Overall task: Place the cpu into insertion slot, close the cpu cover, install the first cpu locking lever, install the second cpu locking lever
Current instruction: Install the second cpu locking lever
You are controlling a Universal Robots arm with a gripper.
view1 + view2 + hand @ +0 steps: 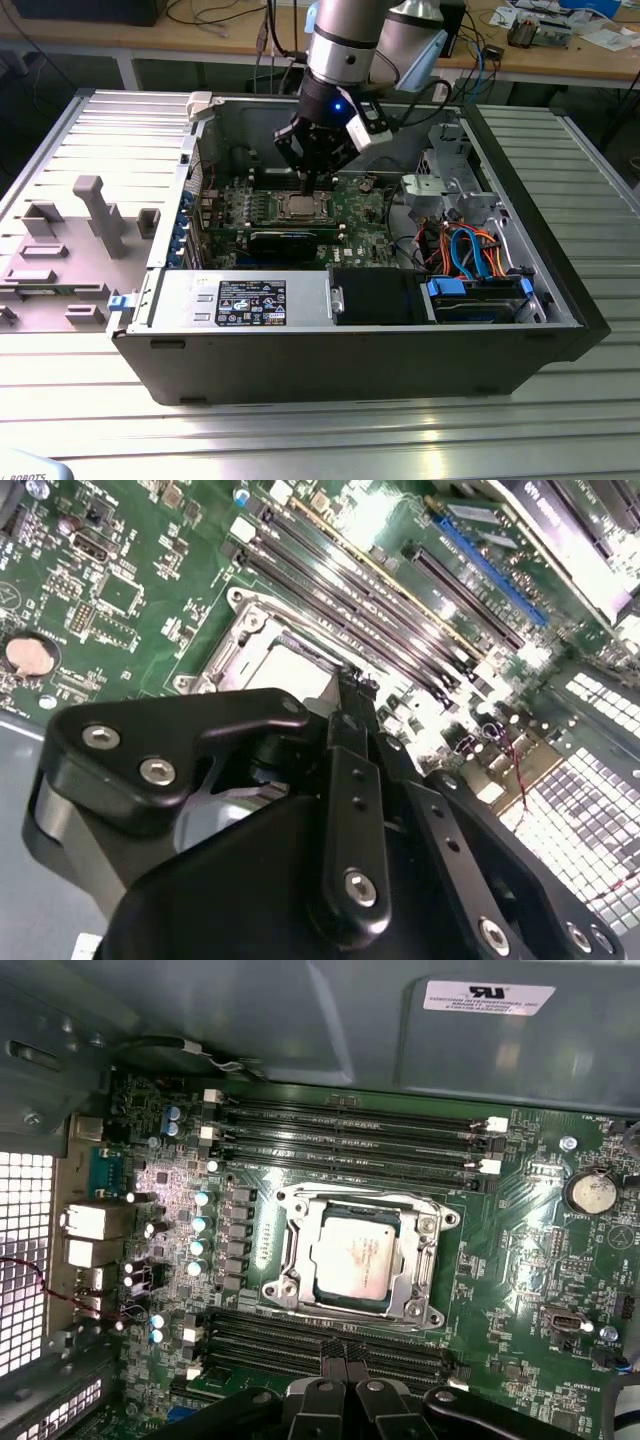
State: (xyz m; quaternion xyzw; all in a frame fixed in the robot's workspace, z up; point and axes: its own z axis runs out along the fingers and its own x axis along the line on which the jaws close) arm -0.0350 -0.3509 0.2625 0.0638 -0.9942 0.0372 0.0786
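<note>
The cpu (355, 1255) lies flat in the insertion slot (272, 1288) on the green board, its silver top facing up. The cpu cover (297, 1250), a thin metal frame, lies down around it. My gripper (347, 1355) is shut with nothing between its fingers. In the first wrist view it hovers just off one edge of the socket, over a bank of memory slots. In the exterior view the gripper (310, 180) hangs straight above the cpu (299, 206) inside the open computer case. In the second wrist view the black fingers (345, 740) hide much of the socket. How the locking levers stand I cannot tell.
Long memory slots (350, 1125) run on two sides of the socket. A coin battery (592, 1190) sits nearby on the board. A black card (290, 240), a power supply (240, 300), and a drive cage with cables (470, 250) crowd the case. Grey fixtures (100, 215) stand at the exterior view's left.
</note>
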